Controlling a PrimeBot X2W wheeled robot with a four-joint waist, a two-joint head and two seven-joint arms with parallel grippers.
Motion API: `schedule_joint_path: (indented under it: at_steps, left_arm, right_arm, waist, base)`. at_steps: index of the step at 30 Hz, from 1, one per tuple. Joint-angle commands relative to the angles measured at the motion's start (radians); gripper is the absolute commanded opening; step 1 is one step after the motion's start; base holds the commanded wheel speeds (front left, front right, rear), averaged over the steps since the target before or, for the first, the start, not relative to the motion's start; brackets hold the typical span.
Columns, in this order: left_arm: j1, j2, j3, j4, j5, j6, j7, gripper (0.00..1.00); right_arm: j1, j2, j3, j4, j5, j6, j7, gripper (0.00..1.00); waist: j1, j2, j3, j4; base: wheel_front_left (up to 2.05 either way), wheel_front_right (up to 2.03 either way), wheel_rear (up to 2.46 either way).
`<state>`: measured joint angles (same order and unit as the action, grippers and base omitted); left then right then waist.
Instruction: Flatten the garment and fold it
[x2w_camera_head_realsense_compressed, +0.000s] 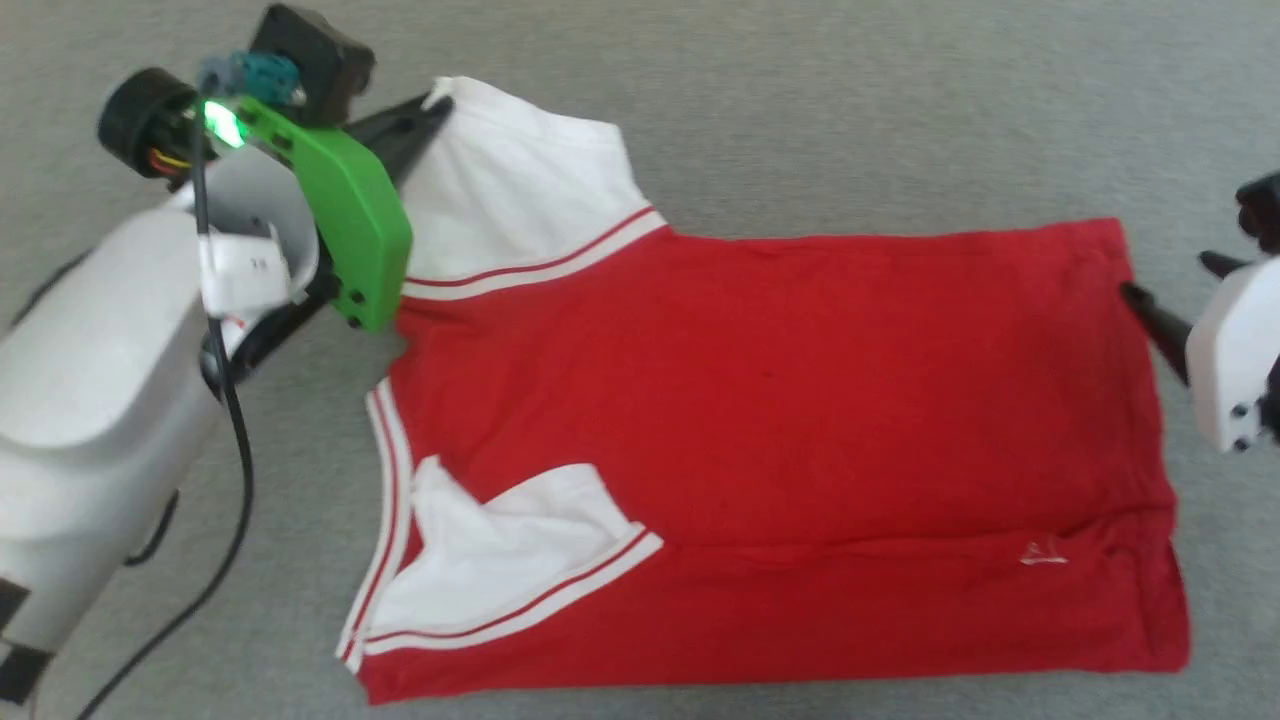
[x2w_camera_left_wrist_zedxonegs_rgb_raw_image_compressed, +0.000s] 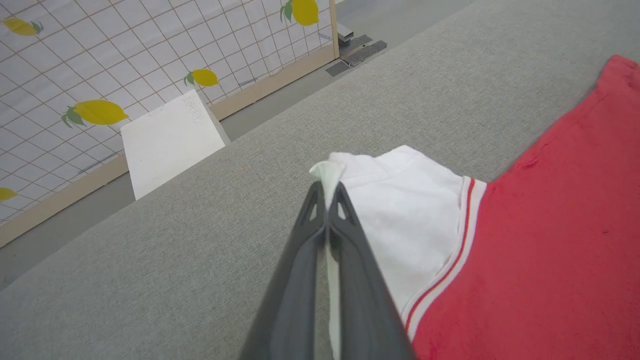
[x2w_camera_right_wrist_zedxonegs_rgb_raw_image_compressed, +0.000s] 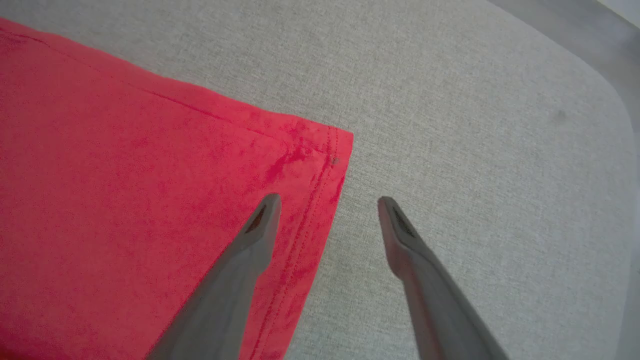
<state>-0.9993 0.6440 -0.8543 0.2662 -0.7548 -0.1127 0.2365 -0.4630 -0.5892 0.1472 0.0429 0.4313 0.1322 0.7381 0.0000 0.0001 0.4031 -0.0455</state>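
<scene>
I am looking down at the red jersey T-shirt (x2w_camera_head_realsense_compressed: 780, 400), which is lying spread across the grey fabric surface (x2w_camera_head_realsense_compressed: 850, 120), collar end toward the robot's left and hem toward its right. The left gripper (x2w_camera_left_wrist_zedxonegs_rgb_raw_image_compressed: 327, 197) is pinching the tip of the far white sleeve (x2w_camera_head_realsense_compressed: 510, 190). Its two dark fingers are pressing together, with a fold of white cloth sticking out between and past the tips. That sleeve is being held up by its tip, its red-and-white striped trim meeting the red body. The near sleeve (x2w_camera_head_realsense_compressed: 500, 560) is lying folded in over the body, rumpled along its inner edge. A small white logo (x2w_camera_head_realsense_compressed: 1043, 555) is showing close to the hem on the near side.

The right gripper (x2w_camera_right_wrist_zedxonegs_rgb_raw_image_compressed: 328, 199) is hanging with its fingers spread wide and gripping nothing. It is straddling the hem edge just beside the far hem corner (x2w_camera_right_wrist_zedxonegs_rgb_raw_image_compressed: 335, 145), one finger over red cloth and the other over bare grey surface. The tips are not touching the cloth.

Past the surface's edge, the left wrist camera is picking up a lemon-patterned grid panel (x2w_camera_left_wrist_zedxonegs_rgb_raw_image_compressed: 75, 75) with a white board (x2w_camera_left_wrist_zedxonegs_rgb_raw_image_compressed: 170, 145) in front of it.
</scene>
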Motion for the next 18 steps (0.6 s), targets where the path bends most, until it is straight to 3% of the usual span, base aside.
schedule_joint_path:
  at_steps: [1, 6, 16, 18]
  left_arm:
    - [0.023, 0.0, 0.001, -0.023, 0.015, 0.012, -0.016, 0.0]
    - [0.078, -0.003, -0.001, -0.147, 0.028, 0.056, -0.065, 0.0]
    - [0.134, -0.027, -0.021, -0.257, 0.041, 0.101, -0.099, 0.0]
    - [0.141, -0.033, -0.022, -0.253, 0.038, 0.104, -0.107, 0.0]
  right_arm:
    - [-0.037, -0.015, 0.016, 0.025, 0.01, -0.002, 0.025, 1.0]
    - [-0.141, -0.065, 0.078, 0.146, 0.0, -0.002, 0.113, 1.0]
    - [-0.158, -0.075, 0.167, 0.335, -0.008, -0.002, 0.096, 1.0]
    - [-0.141, -0.08, 0.197, 0.35, 0.003, -0.002, 0.087, 0.0]
  waist:
    - [0.0, -0.0001, 0.003, 0.069]
    - [0.0, -0.0001, 0.032, 0.124]
    - [0.0, -0.0001, 0.059, 0.202]
    - [0.0, -0.0001, 0.054, 0.207]
  base:
    - [0.0, 0.0, 0.0]
    - [0.0, 0.0, 0.0]
    - [0.0, 0.0, 0.0]
    - [0.0, 0.0, 0.0]
